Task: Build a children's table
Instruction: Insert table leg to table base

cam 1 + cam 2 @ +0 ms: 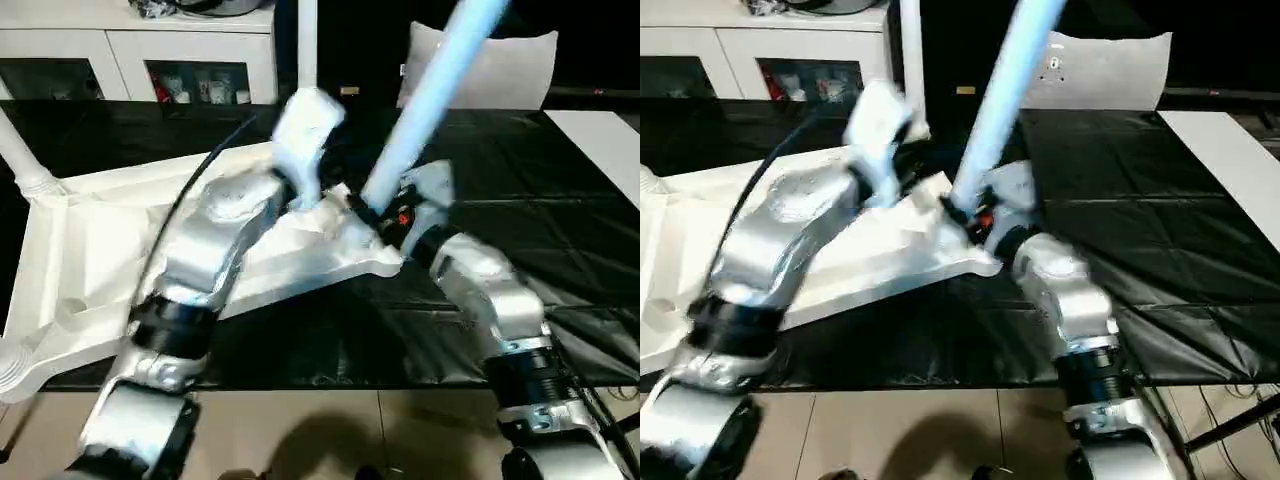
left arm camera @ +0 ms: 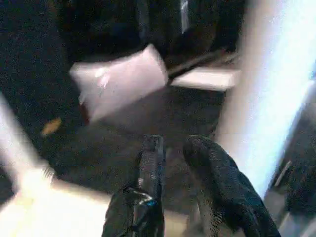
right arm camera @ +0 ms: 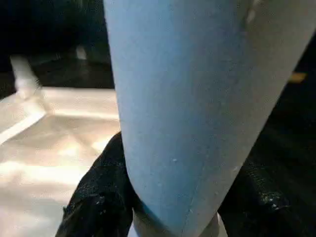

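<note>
The white tabletop (image 1: 90,250) lies upside down on the black-sheeted work table. A long white leg (image 1: 430,100) is held tilted above the tabletop's near right corner. My right gripper (image 1: 385,215) is shut on the leg's lower end, and its black fingers (image 3: 98,197) hug both sides of the tube (image 3: 187,98). My left gripper (image 2: 175,143) hovers just left of that leg (image 2: 261,98), open, with nothing between its fingers. Another leg (image 1: 20,150) sticks out of the far left corner, and one more (image 1: 12,370) out of the near left corner.
A white cushion-like bag (image 1: 500,70) stands at the back of the work table. A white cabinet (image 1: 130,55) is behind on the left, and a white panel (image 1: 610,140) lies at the right edge. The work table's front edge (image 1: 350,385) runs beneath my forearms.
</note>
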